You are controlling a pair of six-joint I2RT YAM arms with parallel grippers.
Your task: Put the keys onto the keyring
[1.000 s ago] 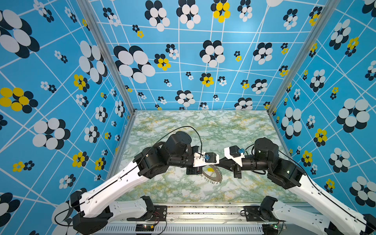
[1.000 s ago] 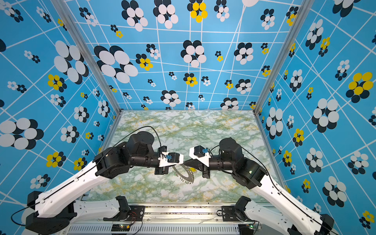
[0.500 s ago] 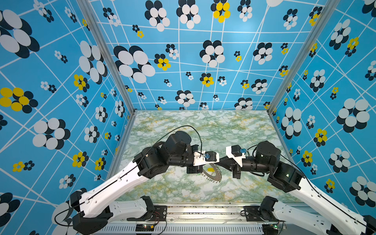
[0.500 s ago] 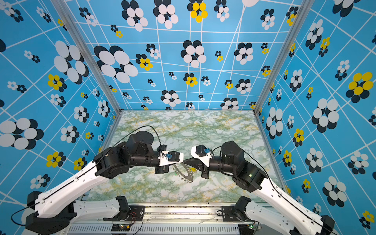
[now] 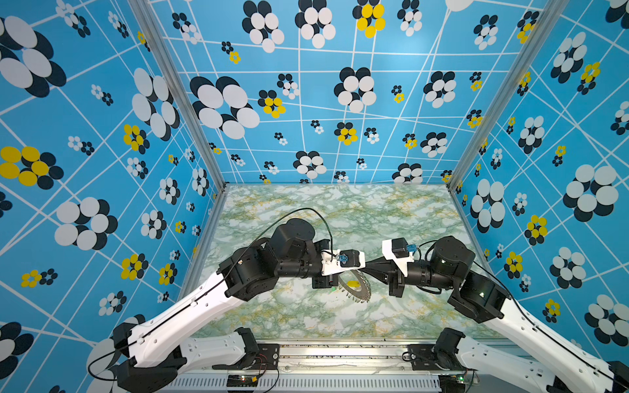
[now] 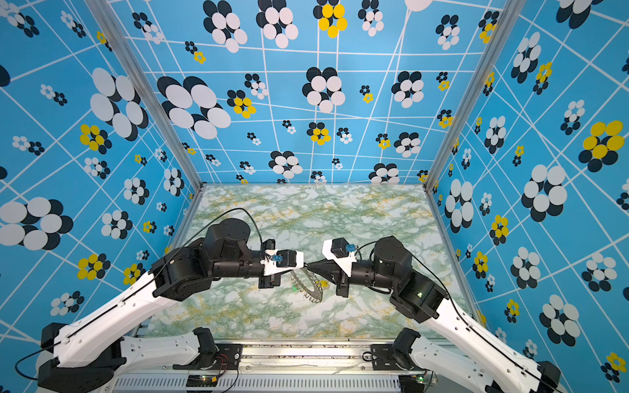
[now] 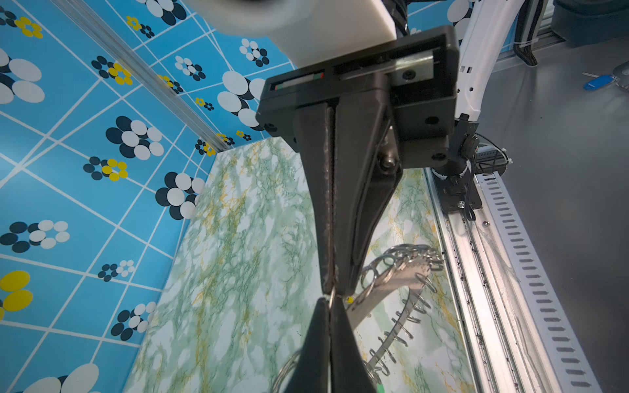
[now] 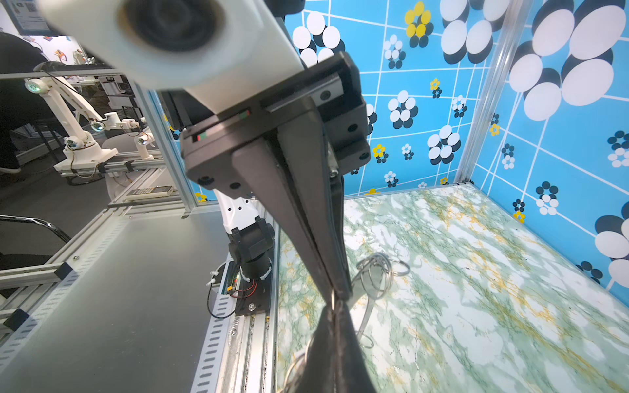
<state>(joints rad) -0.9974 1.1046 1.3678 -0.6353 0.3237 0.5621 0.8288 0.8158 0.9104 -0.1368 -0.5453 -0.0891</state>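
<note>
Both clenched grippers point(image 7: 331, 297) meet tip to tip, pinching a wire loop above the tilted keyring point(image 7: 388, 292)

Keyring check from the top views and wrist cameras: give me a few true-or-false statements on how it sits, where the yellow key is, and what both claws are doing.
1. The keyring lies flat on the table. False: it is tilted, with one edge raised toward the claws.
2. The left claw and the right claw are both shut. True.
3. The claws meet tip to tip above the table. True.
4. The yellow key lies at the table's far back edge. False: it shows through the keyring's hole, just under the claws.
</note>
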